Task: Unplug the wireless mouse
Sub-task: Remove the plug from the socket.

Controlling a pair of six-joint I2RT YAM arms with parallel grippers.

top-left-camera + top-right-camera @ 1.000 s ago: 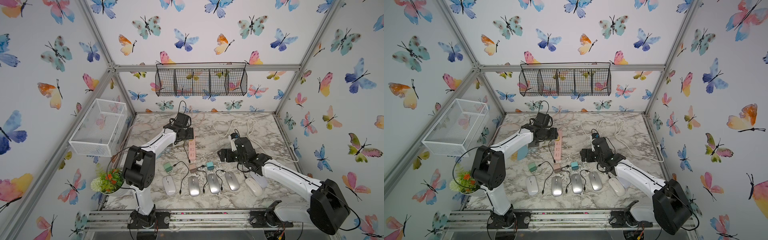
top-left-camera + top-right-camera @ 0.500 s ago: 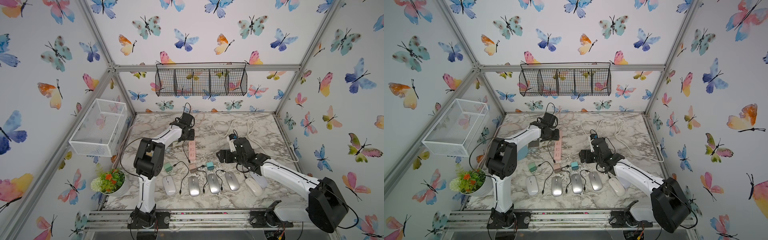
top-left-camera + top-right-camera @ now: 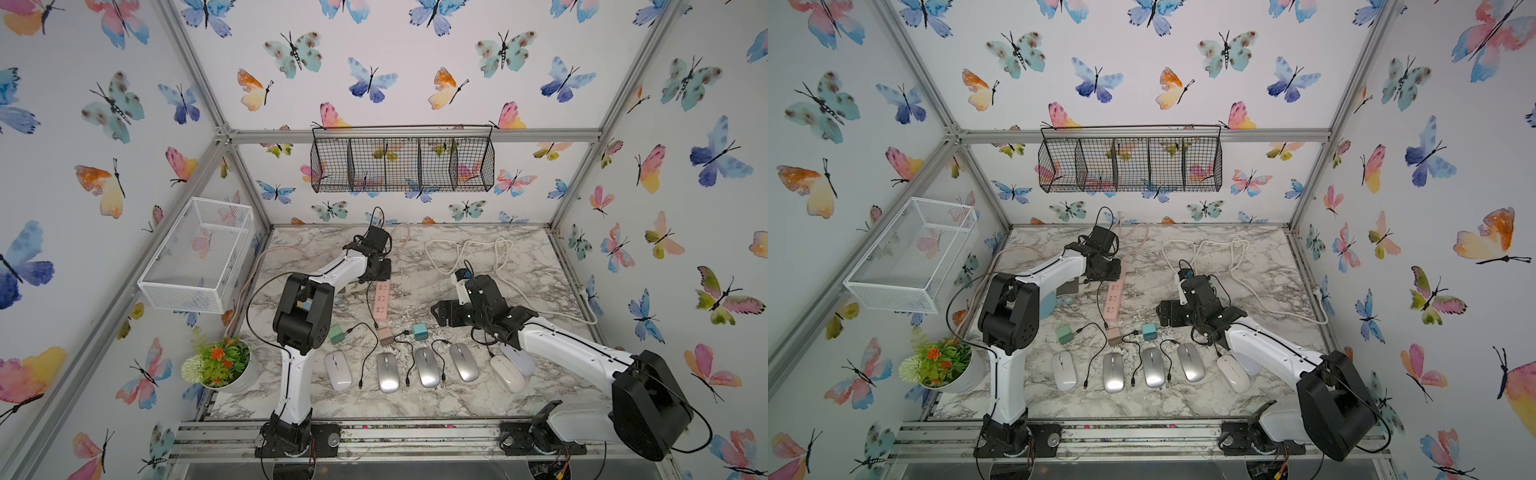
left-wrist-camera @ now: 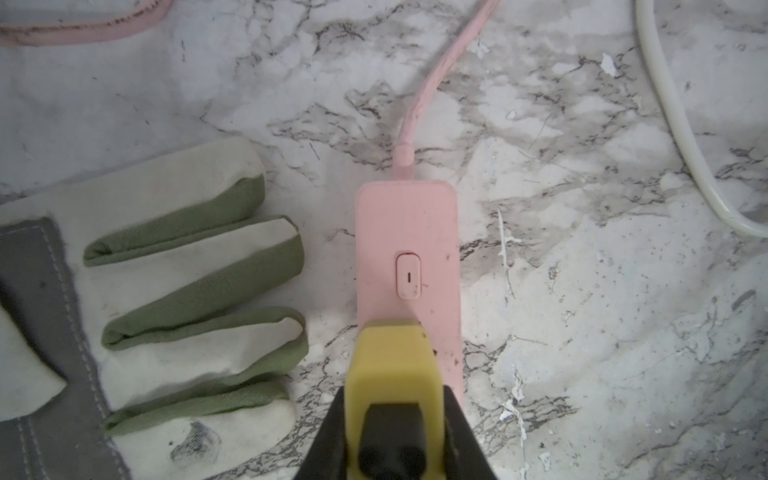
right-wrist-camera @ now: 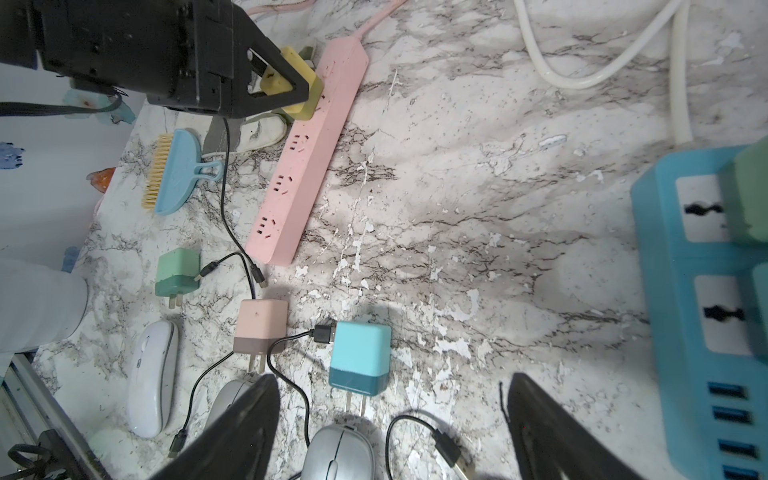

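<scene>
**Bimanual cell, seen in both top views and both wrist views.** The left gripper [image 4: 395, 399] stands over the cable end of the long pink plastic power strip [image 4: 409, 232]. Its two black jaws press against opposite sides of a small yellow charger block [image 4: 392, 357]. The block is seated upright in the strip, just beside the strip's oval rocker switch [image 4: 408, 276]. The right wrist view shows the same grip side-on, with the yellow block [image 5: 301, 97] in the socket nearest the strip's cable end.

The right gripper [image 5: 390, 378] has its jaws spread wide with nothing between them. It hangs above the marble-patterned tabletop [image 3: 415, 403], over a teal charger cube [image 5: 360, 353] lying on its side. A black USB plug [image 5: 322, 334] meets the side of that cube.

Six oval wireless mice lie in a row along the front edge, well apart from the left gripper:
- one white mouse [image 3: 337, 370] at the left end;
- three silver mice [image 3: 387, 372] [image 3: 427, 368] [image 3: 463, 361] in the middle;
- two pale mice [image 3: 507, 372] beside the right forearm.

Short black cables run among the mice. Which mouse is wired to the yellow block cannot be told.

A mint-green charger cube [image 5: 178, 272] and a pink charger cube [image 5: 259, 328] lie loose near the strip's free end. A cream-and-green work glove [image 4: 199, 291] lies flat just beside the strip. A blue multi-socket block [image 5: 698, 291] sits near the right gripper.
</scene>
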